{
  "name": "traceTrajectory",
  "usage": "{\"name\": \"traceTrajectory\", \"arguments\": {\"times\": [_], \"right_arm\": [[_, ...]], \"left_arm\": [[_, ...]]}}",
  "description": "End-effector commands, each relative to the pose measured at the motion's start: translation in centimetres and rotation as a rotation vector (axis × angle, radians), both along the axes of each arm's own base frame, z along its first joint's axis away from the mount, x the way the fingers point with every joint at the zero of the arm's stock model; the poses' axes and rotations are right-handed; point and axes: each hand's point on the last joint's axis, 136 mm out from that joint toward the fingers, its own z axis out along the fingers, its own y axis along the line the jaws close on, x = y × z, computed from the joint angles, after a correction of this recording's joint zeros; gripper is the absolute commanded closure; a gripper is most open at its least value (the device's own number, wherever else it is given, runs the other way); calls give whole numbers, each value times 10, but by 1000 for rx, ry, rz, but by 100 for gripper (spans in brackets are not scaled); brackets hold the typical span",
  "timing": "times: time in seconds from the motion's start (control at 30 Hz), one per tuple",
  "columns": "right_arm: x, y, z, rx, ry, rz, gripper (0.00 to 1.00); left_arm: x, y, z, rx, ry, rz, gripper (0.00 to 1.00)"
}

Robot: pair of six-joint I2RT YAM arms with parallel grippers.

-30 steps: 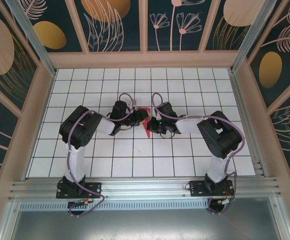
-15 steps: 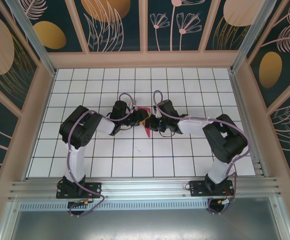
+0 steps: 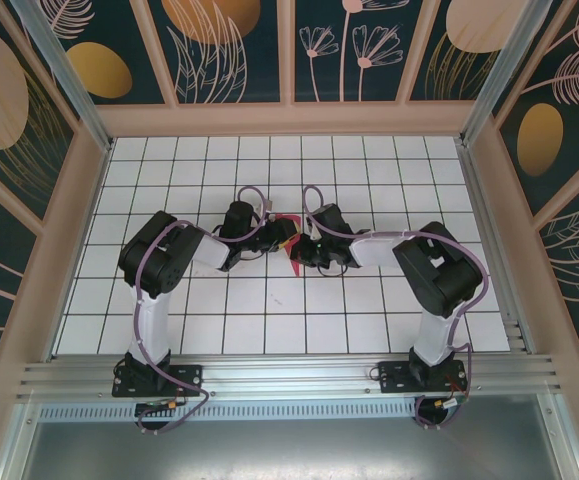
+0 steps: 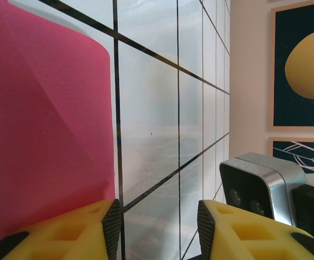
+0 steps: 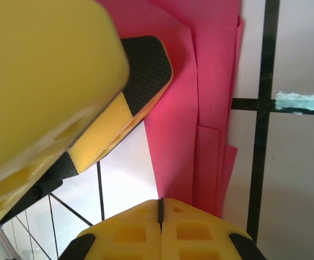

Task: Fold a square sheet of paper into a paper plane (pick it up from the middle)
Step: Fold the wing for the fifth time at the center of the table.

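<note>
Change: my right arm's elbow, swung out to the right half a second ago, is back where it was a second ago. The left arm has not moved.
Paper: the pink paper sheet (image 3: 291, 250) stayed in place during that swing. It is mid-table between the two grippers, already folded into several layers.
Meaning: I read that as a pressing stroke along a crease. The fold is part-made and is no dart yet.
Left gripper (image 4: 159, 216): jaws partly apart, bare tile showing between them. The paper rises beside one finger, not between them.
Right gripper (image 5: 160, 208): closed tight. The paper's edge runs into the seam, but I cannot tell if it is pinched.
Edges: in the right wrist view the layers are staggered and a lower corner pokes out.
Room: the tiled table (image 3: 269, 330) has open tiles on every side and the walls are well apart. The only tight spot is where the two grippers almost meet.
</note>
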Motion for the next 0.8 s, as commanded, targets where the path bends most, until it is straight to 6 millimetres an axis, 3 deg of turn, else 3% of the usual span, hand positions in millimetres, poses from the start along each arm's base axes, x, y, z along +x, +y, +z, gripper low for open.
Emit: {"name": "traceTrajectory", "arguments": {"times": [0.0,0.33,0.43,0.63,0.77], "right_arm": [[-5,-16,-24,-58,40,-31,93],[-25,-36,-59,-123,130,-62,95],[-22,-31,-40,-52,96,-63,95],[-10,-5,21,77,-8,20,93],[-11,3,35,104,-26,44,93]], "left_arm": [[-3,0,-3,18,8,-15,55],[-1,0,-3,23,7,-12,55],[-2,0,-3,26,6,-9,55],[-4,2,-7,31,14,-7,55],[-2,1,-5,28,10,-6,55]]}}
